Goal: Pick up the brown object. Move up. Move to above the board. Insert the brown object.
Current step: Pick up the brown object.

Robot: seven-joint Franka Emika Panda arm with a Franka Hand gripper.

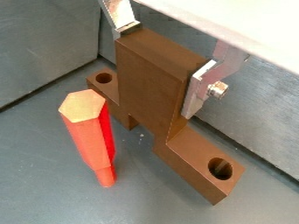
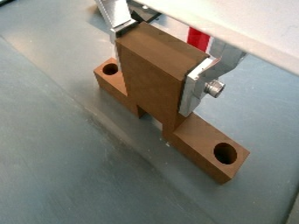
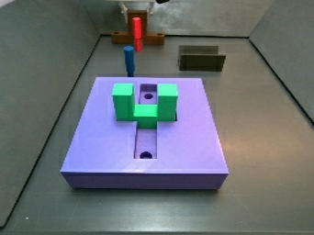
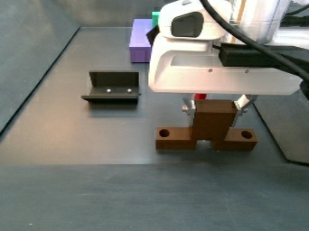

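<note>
Fingers (image 2: 201,80) of the gripper (image 2: 158,52) clamp the brown object's (image 4: 208,131) upright stem; holed reddish-brown feet reach toward 3 and 9 o'clock

We note the gripper (image 1: 160,74) straddling the brown object (image 1: 163,105); a red peg (image 1: 91,136) stands close beside, floor elsewhere holding other objects.

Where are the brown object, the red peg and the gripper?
brown object (image 2: 158,79): wrist view, upright front face.
red peg (image 1: 87,131): wrist view, mid shaft.
gripper (image 2: 163,54): wrist view, between fingertips, clamping the object.
</note>
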